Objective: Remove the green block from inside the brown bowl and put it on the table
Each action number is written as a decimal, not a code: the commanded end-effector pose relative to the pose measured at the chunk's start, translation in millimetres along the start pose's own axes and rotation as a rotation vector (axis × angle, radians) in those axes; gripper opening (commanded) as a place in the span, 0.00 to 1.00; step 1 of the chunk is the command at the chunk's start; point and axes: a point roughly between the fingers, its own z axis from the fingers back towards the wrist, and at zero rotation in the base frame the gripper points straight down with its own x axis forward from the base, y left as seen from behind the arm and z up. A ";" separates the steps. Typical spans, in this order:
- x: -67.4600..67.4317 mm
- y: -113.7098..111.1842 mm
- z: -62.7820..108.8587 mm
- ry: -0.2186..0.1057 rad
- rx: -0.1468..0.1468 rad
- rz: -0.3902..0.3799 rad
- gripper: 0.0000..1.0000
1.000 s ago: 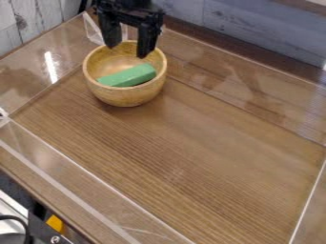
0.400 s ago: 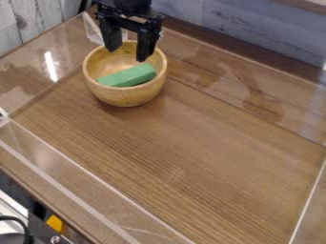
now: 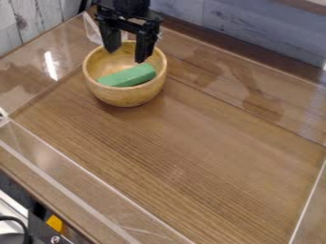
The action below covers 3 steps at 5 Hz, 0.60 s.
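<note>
so the tool (image 3: 130, 50) has dipped a touch lower over the bowl (image 3: 124, 93), fingers spread, green block (image 3: 128, 76) still lying inside, so a grab looks close

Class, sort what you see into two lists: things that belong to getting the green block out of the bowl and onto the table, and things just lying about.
Part of the job:
- green block
- brown wooden bowl
- wood-grain table
- open gripper

Just lying about:
- black cable
- small yellow-orange object
</note>
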 end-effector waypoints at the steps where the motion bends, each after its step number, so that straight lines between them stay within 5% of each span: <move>1: 8.7 6.8 15.7 -0.067 0.017 0.009 1.00; 3: 10.2 7.1 14.8 -0.079 0.018 0.001 1.00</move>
